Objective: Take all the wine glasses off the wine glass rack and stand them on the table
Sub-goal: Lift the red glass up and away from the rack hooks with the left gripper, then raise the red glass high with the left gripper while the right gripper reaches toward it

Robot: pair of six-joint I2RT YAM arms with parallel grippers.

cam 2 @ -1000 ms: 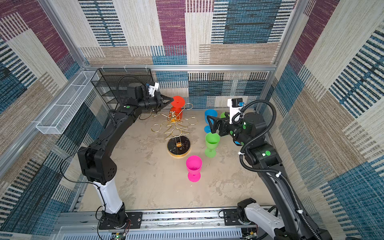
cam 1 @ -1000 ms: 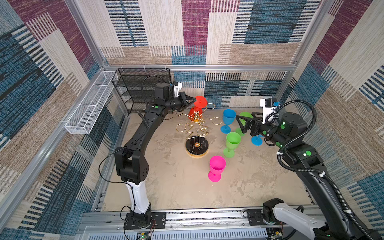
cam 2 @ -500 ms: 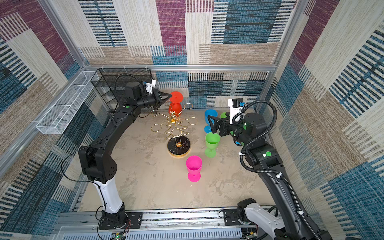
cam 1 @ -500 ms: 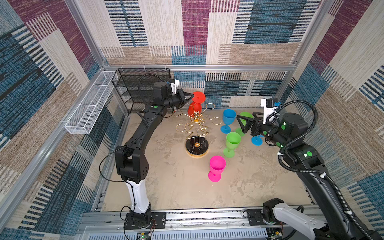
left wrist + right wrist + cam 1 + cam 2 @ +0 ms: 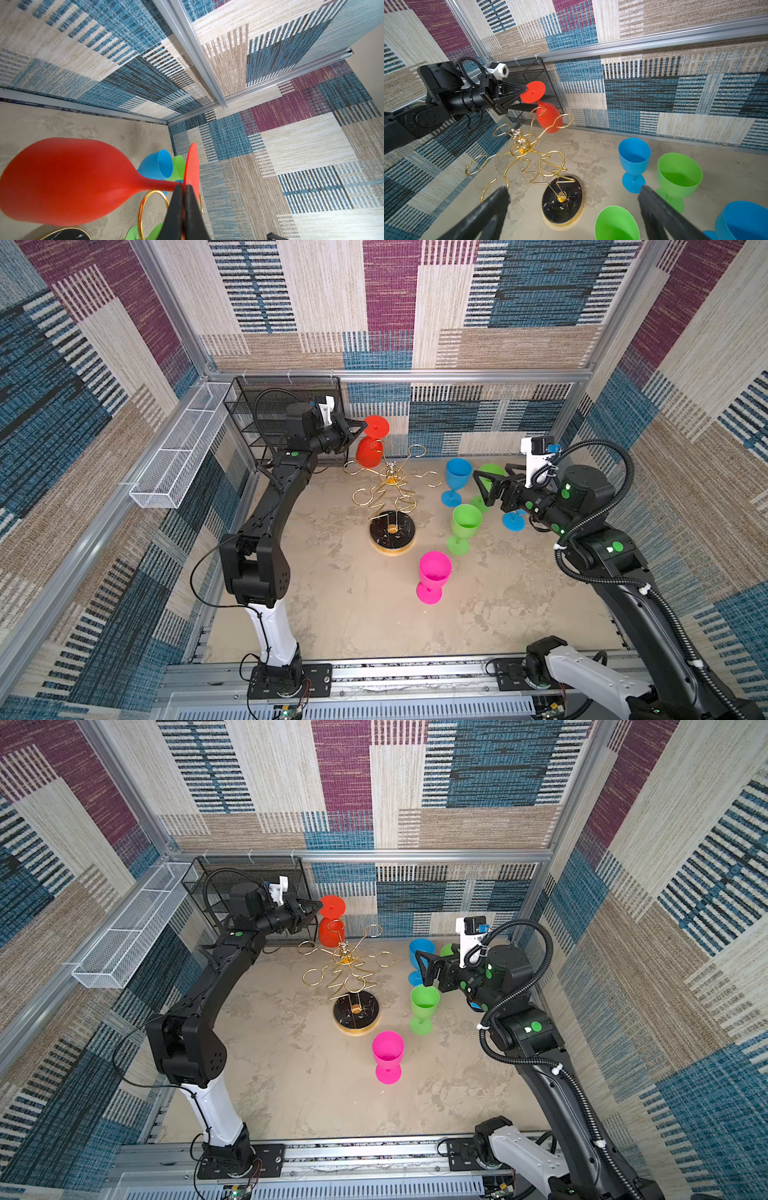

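Right wrist view: a mottled beige tabletop (image 5: 591, 145), enclosed by walls (image 5: 675, 93) of blue, maroon and cream woven patchwork on an aluminium frame (image 5: 654, 40). The left gripper (image 5: 525, 89) is clamped on the foot rim of the red wine glass (image 5: 548, 118). The glass hangs inverted just below this gripper, foot up and bowl down. Its long axis is near vertical, slightly tilted, and its stem is at a ring arm of the wine glass rack (image 5: 560, 207). The right gripper (image 5: 573, 190) is spread wide and empty, well apart from the glass.

red wine glass (image 5: 368, 452) inverted, at rear of upright gold rack (image 5: 392, 531)
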